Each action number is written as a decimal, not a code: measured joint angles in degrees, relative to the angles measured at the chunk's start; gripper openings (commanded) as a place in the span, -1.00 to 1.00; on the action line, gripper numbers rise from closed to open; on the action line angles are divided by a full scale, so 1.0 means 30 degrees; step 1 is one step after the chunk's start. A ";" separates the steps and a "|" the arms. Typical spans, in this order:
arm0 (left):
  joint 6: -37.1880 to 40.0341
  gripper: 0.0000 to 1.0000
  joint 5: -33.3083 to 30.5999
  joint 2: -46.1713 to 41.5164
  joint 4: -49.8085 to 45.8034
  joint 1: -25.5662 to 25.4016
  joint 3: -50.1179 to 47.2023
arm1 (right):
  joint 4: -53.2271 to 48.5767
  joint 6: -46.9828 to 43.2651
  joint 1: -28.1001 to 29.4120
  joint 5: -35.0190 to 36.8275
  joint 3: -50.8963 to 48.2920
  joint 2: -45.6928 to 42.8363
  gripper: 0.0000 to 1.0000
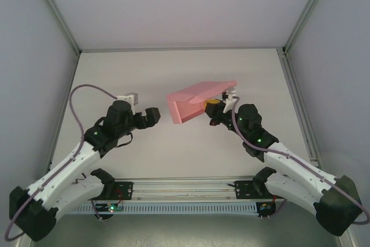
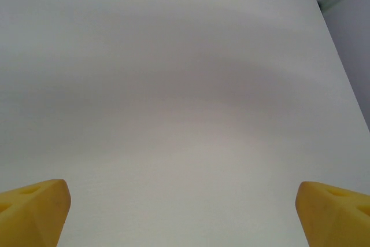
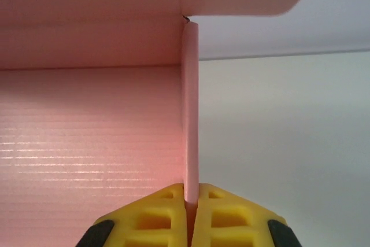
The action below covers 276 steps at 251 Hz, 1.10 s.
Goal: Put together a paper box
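One paper box (image 1: 186, 108), its edge pinched by the right claw (image 3: 191, 194); the left claw (image 2: 182, 201) gapes empty.

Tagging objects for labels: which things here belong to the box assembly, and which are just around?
Part of the job:
- paper box, pink, partly folded
- right claw, shut on one of its card walls
- left claw, open, holding nothing

Just around:
- table
- cable loop on the left arm
- rail at the near edge

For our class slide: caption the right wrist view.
Right gripper pinching an edge-on panel of the pink paper box.
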 measured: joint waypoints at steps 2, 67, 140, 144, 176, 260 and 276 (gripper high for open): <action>0.0007 1.00 0.0204 0.0284 0.0284 -0.0007 0.0000 | 0.0044 -0.0058 0.0095 -0.0175 0.0095 0.0102 -1.00; 0.1071 1.00 0.3738 0.4335 0.4007 -0.0029 0.1727 | -0.0197 -0.2149 0.1741 -0.2812 0.3220 0.3628 -1.00; 0.1719 1.00 0.3249 0.4612 0.3264 0.0117 0.2521 | -0.4131 -0.6594 0.4248 0.2951 0.7410 0.5508 -1.00; 0.1734 1.00 0.3155 0.4634 0.3104 0.0117 0.2579 | -0.4342 -0.6805 0.4415 0.3381 0.7592 0.5639 -1.00; 0.1909 1.00 0.2455 0.5034 0.2011 0.0160 0.3111 | -0.6295 -0.8131 0.5916 0.7533 0.9092 0.6878 -1.00; 0.2645 1.00 0.1282 0.5901 -0.0029 0.0204 0.3687 | -0.9770 -0.7905 0.7992 1.5635 1.1526 0.9879 -1.00; 0.2703 1.00 0.1151 0.5945 -0.0168 0.0197 0.3701 | -0.9887 -0.7737 0.8000 1.5926 1.1540 1.0069 -1.00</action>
